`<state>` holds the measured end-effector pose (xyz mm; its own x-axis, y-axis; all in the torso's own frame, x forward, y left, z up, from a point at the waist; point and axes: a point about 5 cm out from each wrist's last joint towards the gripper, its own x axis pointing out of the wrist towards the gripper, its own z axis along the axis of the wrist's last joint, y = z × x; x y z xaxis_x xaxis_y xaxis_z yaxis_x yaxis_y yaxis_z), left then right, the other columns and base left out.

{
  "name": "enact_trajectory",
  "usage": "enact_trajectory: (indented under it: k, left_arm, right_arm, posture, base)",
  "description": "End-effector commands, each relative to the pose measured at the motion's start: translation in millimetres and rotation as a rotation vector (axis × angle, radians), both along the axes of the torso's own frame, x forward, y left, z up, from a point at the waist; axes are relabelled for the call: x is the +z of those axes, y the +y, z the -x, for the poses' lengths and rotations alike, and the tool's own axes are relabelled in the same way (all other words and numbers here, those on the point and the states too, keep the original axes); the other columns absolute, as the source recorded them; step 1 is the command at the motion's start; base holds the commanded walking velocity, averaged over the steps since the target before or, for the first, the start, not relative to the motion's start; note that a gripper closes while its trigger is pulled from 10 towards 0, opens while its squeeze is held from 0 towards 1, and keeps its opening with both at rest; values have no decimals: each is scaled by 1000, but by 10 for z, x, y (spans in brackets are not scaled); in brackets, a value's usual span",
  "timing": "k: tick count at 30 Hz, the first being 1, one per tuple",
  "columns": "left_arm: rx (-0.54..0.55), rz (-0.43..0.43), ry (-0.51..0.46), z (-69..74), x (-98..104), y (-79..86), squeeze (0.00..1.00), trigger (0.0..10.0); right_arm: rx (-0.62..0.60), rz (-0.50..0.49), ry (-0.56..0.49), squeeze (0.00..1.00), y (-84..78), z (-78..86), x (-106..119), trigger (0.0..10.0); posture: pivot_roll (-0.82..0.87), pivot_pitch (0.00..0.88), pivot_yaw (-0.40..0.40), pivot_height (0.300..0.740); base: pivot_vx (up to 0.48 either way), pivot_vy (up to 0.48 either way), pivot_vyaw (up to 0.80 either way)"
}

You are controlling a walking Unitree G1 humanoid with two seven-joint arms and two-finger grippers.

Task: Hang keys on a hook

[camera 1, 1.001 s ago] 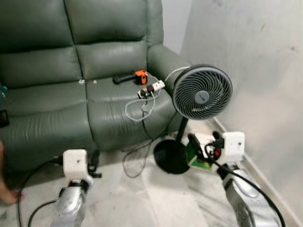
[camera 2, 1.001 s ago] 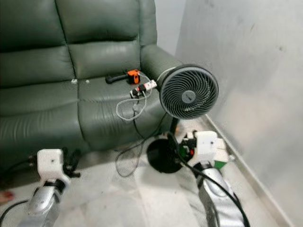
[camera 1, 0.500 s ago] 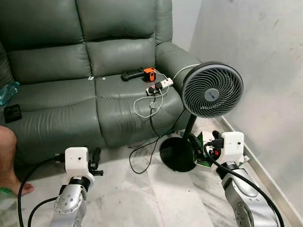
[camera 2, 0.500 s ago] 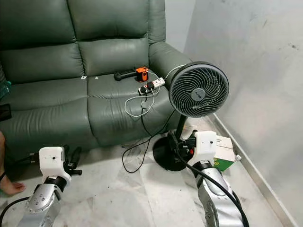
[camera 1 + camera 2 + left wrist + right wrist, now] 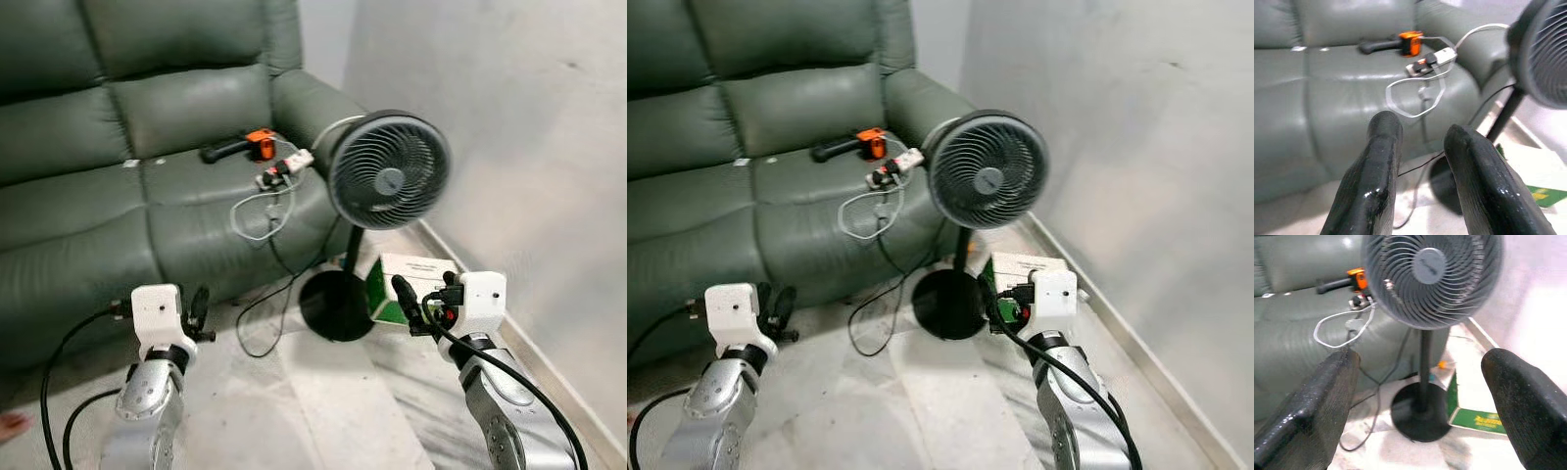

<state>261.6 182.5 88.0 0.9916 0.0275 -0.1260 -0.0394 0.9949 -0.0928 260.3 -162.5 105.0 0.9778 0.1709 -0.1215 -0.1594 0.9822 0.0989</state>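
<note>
1. Scanning sofa (image 5: 118, 196) and floor (image 5: 323, 411), we cannot find keys or hook.
2. Left gripper (image 5: 1422, 147) fingers slightly parted, right gripper (image 5: 1420, 396) fingers spread wide, both empty.
3. We judge keys light, jangly; pinch the ring.

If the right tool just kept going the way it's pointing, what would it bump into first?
Most likely the standing fan: the right tool, fingers spread wide, looks straight along at the fan's pole and round black base. The green-and-white box sits just beside that line. Depth is hard to judge.
</note>
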Motion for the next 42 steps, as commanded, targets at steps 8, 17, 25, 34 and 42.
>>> enact_trajectory:
  k: [8, 17, 25, 34, 42]
  left_arm:
    - [-35, -47, 7, -43, 31, 54, 0, 10000]
    - [-99, 2, 92, 10, -110, -94, 0, 10000]
    - [-55, 18, 133, 13, -206, -58, 0, 10000]
    - [-86, 15, 109, -79, -200, -83, 0, 10000]
    - [-92, 10, 110, -88, -208, -79, 0, 10000]
  right_arm:
    - [-18, -3, 17, 0, -21, -7, -13, 10000]
    - [-19, -9, 20, 0, -18, 1, -17, 10000]
    - [-26, -33, 13, 0, 3, -8, -1, 10000]
    - [-24, -51, 11, 0, 36, -30, 3, 10000]
    - [-33, -54, 9, 0, 35, -33, 5, 10000]
  posture:
    - [-36, 79, -58, 740]
    - [-39, 77, -48, 740]
    - [-44, 84, -45, 740]
    - [-46, 84, -41, 740]
    - [-43, 91, -36, 740]
  base:
    - [0, 0, -800]
    - [0, 0, -800]
    - [0, 0, -800]
    - [0, 0, -800]
    - [0, 0, -800]
